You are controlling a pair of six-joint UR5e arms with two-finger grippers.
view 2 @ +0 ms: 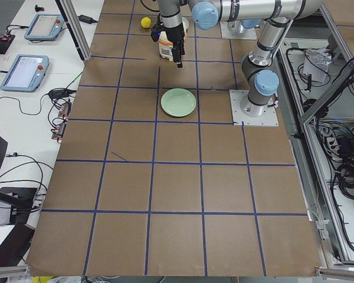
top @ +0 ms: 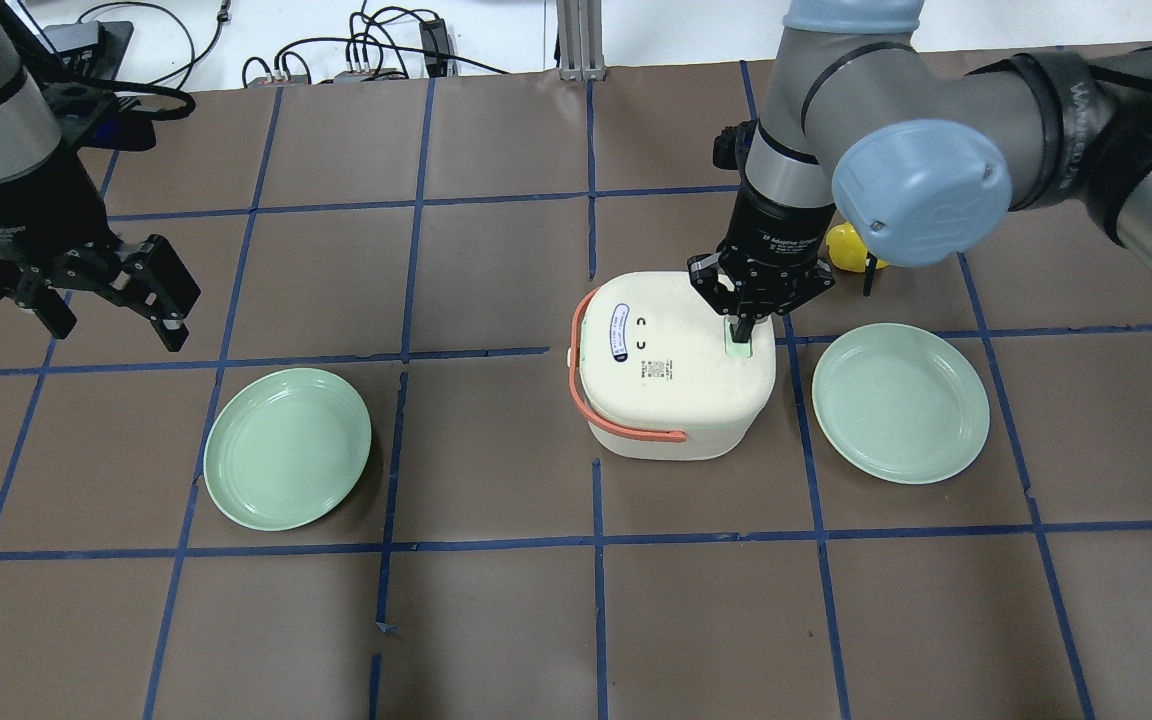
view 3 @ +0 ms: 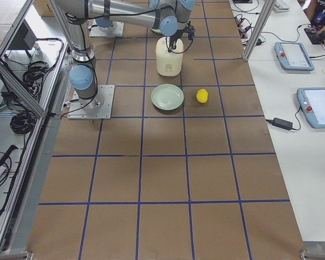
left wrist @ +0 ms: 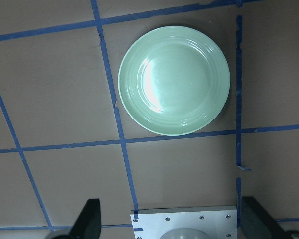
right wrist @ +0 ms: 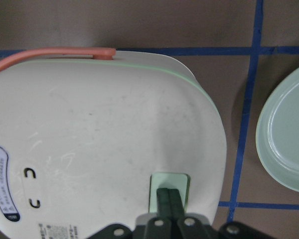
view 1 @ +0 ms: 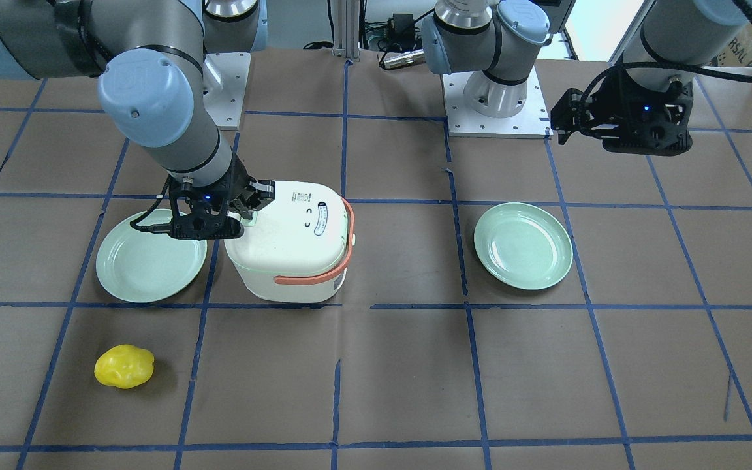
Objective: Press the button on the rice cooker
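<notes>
- Seen from the overhead camera, the rice cooker (top: 676,365) stands just past the table's centre toward 3 o'clock. It is a squat, rounded-square box of matte cream plastic, and its lid shows faint scuffs in the right wrist view.
- A salmon-orange band handle (top: 626,430) lies folded down around the lid's rim, from 9 o'clock round to 6 o'clock.
- An oval white label with a blue border (top: 619,330) sits near the lid's 9 o'clock edge.
- The button (right wrist: 170,186) is a pale green, flat rectangle set into the lid at its 3 o'clock edge.
- The right gripper (top: 741,330) points straight down, its two black fingers (right wrist: 169,201) pinched together with no gap. Their joined tip rests on the button.
- The left gripper (top: 114,322) hangs above the table with its fingers spread wide and nothing between them, at 10 o'clock from the left plate (top: 286,462).
- Both plates are round, glossy and mint green, with ringed rims. The left one lies well apart from the cooker at about 9 o'clock. The right plate (top: 901,402) lies just beside the cooker at 3 o'clock.
- A lumpy, shiny yellow toy fruit (view 1: 124,366) lies at 2 o'clock from the cooker, partly hidden behind the right arm in the overhead view.
- The table (top: 496,620) is covered in dull brown paper gridded with blue tape.
</notes>
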